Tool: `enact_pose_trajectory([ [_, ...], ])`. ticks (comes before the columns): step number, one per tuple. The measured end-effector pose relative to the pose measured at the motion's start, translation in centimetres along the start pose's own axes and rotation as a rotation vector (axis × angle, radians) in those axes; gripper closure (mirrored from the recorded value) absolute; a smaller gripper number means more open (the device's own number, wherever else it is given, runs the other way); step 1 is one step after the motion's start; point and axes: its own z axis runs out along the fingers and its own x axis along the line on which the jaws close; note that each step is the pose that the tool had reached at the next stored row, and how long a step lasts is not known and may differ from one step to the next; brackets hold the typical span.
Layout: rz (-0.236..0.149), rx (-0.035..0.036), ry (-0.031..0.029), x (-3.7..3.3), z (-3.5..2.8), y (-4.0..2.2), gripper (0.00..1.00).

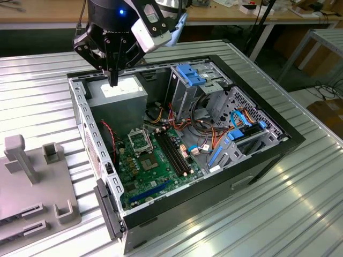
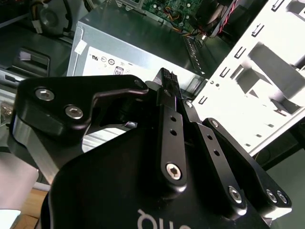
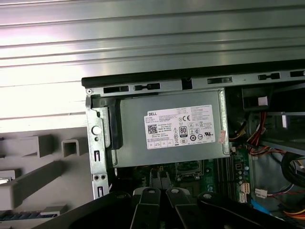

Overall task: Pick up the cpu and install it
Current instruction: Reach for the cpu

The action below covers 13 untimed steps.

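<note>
Cpu position is the one thing we cannot settle: the cpu is not nipped between the pads, but where it lies, we cannot tell. The pincer [image 1: 113, 80] hangs over the open computer case [image 1: 289, 140], above the grey power-supply box [image 1: 120, 95] that fills the case's far corner on the exterior view's left. Its black fingers [image 2: 171, 138] are drawn together, tips pointing down at the box and apart from it.

In the first wrist view we look down past the dark finger links onto the box and its white label [image 3: 178, 126]. The case's black rim runs just beyond it.

Nearer the exterior camera lies the green motherboard [image 1: 155, 174]. On it sits the square metal-framed socket [image 1: 140, 142], whose centre looks dark. It is well apart from the pincer. Just beside the socket, toward the exterior view's right, run the long black memory slots [image 1: 174, 152]. A blue expansion slot [image 1: 150, 188] lies close to the case's near wall.

Toward the exterior view's right we see blue drive-bay latches [image 1: 190, 74] and a tangle of coloured cables [image 1: 214, 134].

The case rests on a ribbed metal tabletop [image 1: 268, 214]. Beside it on the exterior view's left stands a grey fixture tray [image 1: 32, 187] with upright posts and slotted holders.
</note>
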Motion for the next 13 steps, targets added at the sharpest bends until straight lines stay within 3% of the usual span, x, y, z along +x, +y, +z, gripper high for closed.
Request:
enact_pose_trajectory([
  [13,0.000,0.0003,0.0035,0.33,0.05,-0.03,0.89],
])
